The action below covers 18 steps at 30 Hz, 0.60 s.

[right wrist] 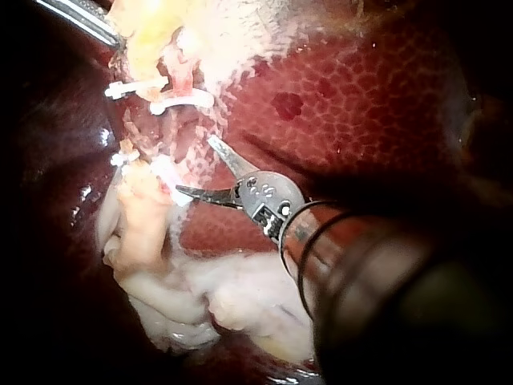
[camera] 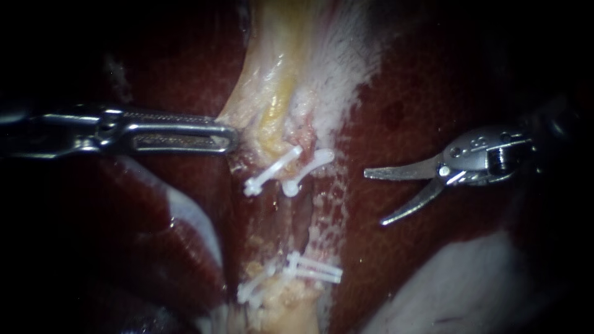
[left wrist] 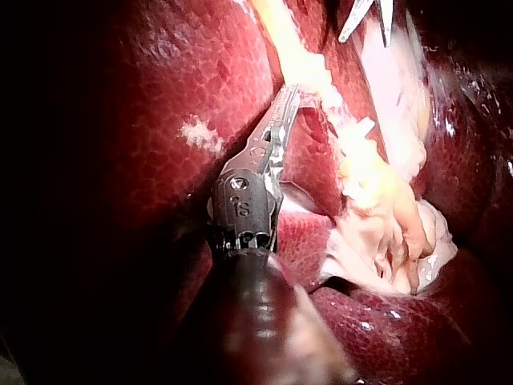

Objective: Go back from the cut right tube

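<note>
Status: the right instrument (camera: pixel 374 198) stands over bare liver (camera: pixel 421 93), well to the right of the cut right tube (camera: pixel 304 133), and touches nothing. Its curved blades are apart, tips pointing left toward the tube. The tube's gap lies between the upper clip (camera: pixel 312 164) and the lower clips (camera: pixel 315 271). Judged progress: retreat largely achieved; at most a further pull rightward remains. The left instrument (camera: pixel 229 133) is clamped on yellowish tissue (camera: pixel 272 117) left of the tube.

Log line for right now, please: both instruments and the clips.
left instrument: jaws shut on pale tissue | right instrument: jaws open, clear of clips, over liver | clips: above and below gap
</note>
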Available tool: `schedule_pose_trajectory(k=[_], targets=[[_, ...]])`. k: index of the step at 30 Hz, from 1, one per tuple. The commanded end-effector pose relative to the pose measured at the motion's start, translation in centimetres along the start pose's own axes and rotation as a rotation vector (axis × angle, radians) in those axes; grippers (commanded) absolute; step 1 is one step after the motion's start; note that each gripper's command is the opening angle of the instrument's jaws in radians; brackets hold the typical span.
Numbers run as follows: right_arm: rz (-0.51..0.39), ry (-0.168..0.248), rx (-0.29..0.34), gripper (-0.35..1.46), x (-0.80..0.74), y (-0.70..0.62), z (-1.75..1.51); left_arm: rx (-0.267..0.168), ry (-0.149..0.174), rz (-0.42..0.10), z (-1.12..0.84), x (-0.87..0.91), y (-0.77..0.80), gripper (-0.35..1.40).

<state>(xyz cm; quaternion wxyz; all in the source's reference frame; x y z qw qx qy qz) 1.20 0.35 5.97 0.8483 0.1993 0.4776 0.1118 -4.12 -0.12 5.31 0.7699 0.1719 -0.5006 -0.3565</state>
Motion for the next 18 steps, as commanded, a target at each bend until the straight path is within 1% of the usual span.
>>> schedule_pose_trajectory(k=[1, 5, 18], targets=[[0.000, 0.000, 0.000, 1.43, 0.00, 0.00, 0.00, 0.000, 0.001, 0.001, 0.01, 0.00, -0.01, -0.35], [-0.006, 0.000, 0.003, 1.43, 0.01, -0.02, 0.00, 0.000, 0.007, 0.003, 0.04, 0.01, -0.05, -0.35], [-0.018, 0.000, 0.004, 1.43, 0.01, -0.03, -0.01, 0.002, 0.011, -0.001, 0.08, 0.04, -0.04, -0.35]])
